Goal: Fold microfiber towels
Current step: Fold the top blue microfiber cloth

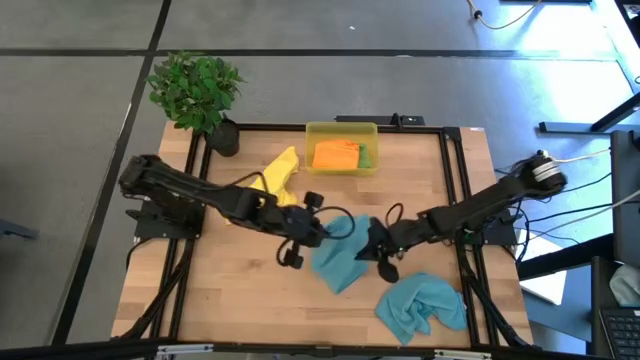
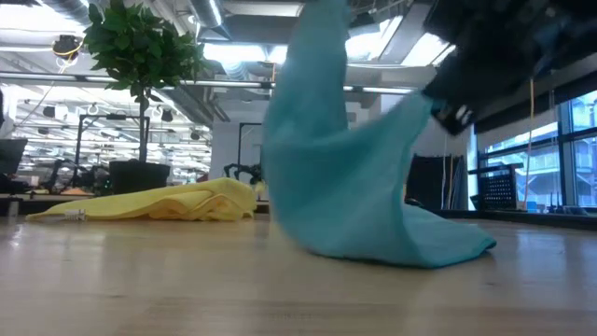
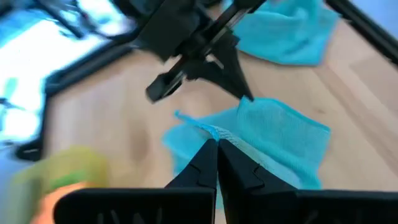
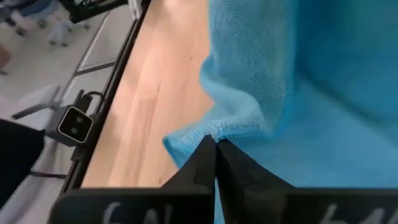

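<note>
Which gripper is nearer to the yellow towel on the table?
Left. The left gripper is shut on the teal towel at mid-table, just beside the yellow towel. The right gripper, also shut on that teal towel, sits farther from it, toward the table's right side.

In the low view, my raised teal towel (image 2: 345, 159) is cut off by the picture's upper edge, so its top cannot be seen. My arm (image 2: 513, 56) beside this towel is only a dark blur there, also cut by the edge. In the high view, the orange towel (image 1: 336, 155) covers most of the green towel (image 1: 364, 156) inside the yellow bin (image 1: 341, 130). In the left wrist view, the bin (image 3: 56, 171) beside my left claw (image 3: 217, 144) is a blur.
</note>
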### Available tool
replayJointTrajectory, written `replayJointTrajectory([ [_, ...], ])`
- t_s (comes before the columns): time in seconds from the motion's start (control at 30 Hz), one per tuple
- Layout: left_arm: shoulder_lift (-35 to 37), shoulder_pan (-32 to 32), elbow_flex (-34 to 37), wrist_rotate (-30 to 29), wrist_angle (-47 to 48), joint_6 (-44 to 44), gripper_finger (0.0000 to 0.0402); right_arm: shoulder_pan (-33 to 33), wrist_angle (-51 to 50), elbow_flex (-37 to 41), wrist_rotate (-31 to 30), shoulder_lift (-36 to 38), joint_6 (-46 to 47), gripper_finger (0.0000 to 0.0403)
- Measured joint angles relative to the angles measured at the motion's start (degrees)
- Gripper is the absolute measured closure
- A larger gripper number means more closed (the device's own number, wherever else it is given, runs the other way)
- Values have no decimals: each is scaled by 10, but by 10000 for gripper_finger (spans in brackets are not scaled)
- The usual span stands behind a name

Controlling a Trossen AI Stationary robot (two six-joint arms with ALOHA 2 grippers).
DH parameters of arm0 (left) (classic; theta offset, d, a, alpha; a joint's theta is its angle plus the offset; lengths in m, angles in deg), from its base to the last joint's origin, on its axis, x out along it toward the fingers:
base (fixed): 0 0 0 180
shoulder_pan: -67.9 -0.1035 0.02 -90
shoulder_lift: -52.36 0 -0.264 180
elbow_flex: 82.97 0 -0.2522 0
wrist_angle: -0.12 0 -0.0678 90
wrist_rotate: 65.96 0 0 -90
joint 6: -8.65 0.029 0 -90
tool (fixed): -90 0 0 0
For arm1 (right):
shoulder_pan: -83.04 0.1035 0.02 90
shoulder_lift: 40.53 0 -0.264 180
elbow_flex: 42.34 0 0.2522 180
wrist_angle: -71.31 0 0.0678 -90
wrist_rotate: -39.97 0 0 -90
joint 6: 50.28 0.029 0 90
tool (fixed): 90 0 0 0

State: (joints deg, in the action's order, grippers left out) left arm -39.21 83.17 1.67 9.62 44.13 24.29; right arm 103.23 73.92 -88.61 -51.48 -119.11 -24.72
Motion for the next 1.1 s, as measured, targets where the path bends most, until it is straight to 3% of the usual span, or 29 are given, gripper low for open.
replayJointTrajectory([
  [0.23,62,19,0,-126,12,-14,401,3,-139,0,-95,172,-24,400],
  [0.4,100,20,0,-232,22,-41,401,3,-235,-35,-160,250,-50,401],
  [0.8,133,-3,0,-300,105,-127,401,-9,-393,-189,-295,265,-144,401],
  [1.1,198,-9,0,-373,89,-121,402,-9,-425,-281,-364,265,-215,400],
])
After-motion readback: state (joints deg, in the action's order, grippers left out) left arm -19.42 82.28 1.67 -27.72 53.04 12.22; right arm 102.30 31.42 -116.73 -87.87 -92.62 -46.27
